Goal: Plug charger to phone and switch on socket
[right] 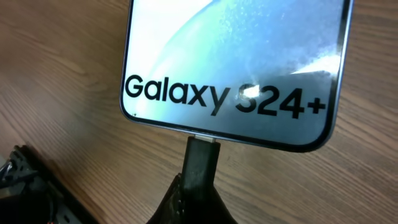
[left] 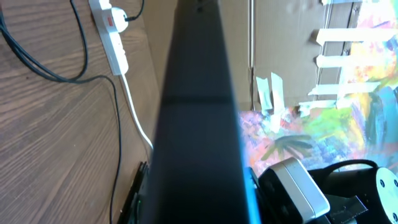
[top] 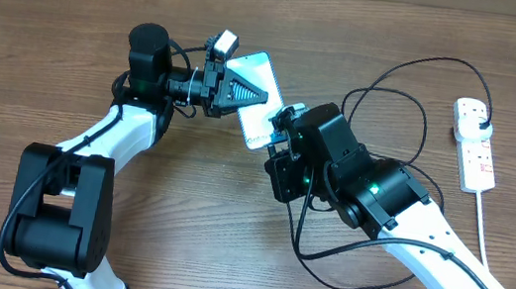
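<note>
The phone (top: 259, 105) is held tilted above the table, screen lit pale blue. In the right wrist view the phone (right: 233, 68) shows dark "Galaxy S24+" text near its lower short edge. My left gripper (top: 241, 90) is shut on the phone's far end; the left wrist view shows the phone only as a dark edge (left: 196, 124). My right gripper (top: 285, 128) is shut on the charger's black connector tip (right: 202, 158), which meets the port in the phone's lower edge. The charger cable (top: 400, 88) loops right to a plug in the white socket (top: 474, 141).
The socket's thick white cord (top: 483, 229) runs toward the front right edge. Loose black cable loops (top: 308, 256) lie under my right arm. The left wrist view shows the socket (left: 112, 34), cardboard and coloured paper beyond the table.
</note>
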